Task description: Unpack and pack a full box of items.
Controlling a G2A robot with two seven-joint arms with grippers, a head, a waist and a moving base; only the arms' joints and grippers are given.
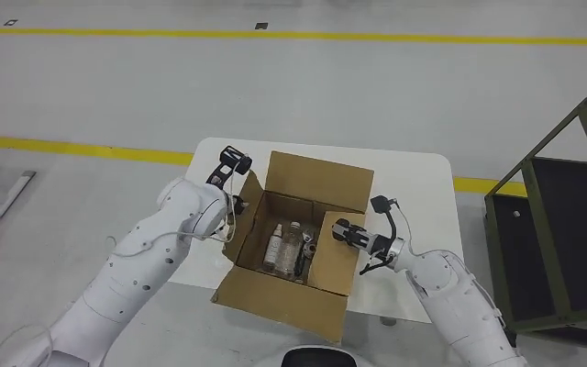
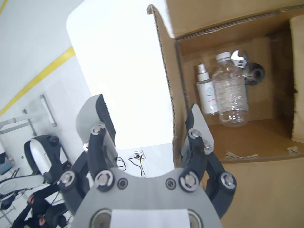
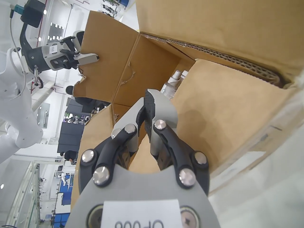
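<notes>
Between the spread fingers of the left gripper (image 2: pixel 147 106) stands the left flap (image 2: pixel 166 72) of the cardboard box (image 1: pixel 280 307); the right gripper (image 3: pixel 148 100) is shut on nothing, over the right flap (image 3: pixel 225 107). Box floor, on white table (image 1: pixel 413 183): spray bottle (image 2: pixel 207 88) and clear plastic bottle (image 2: pixel 231 93), probably light, slick, crushable, best gripped mid-body; adjustable wrench (image 2: pixel 239 59), rigid, heavier.

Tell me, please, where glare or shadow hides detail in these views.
Left wrist view: glare washes the table to flat white; the box is dark in the corner beyond the wrench. Top view: even light, the bottles readable. Right wrist view: the right gripper shadows the flap beneath it.
</notes>
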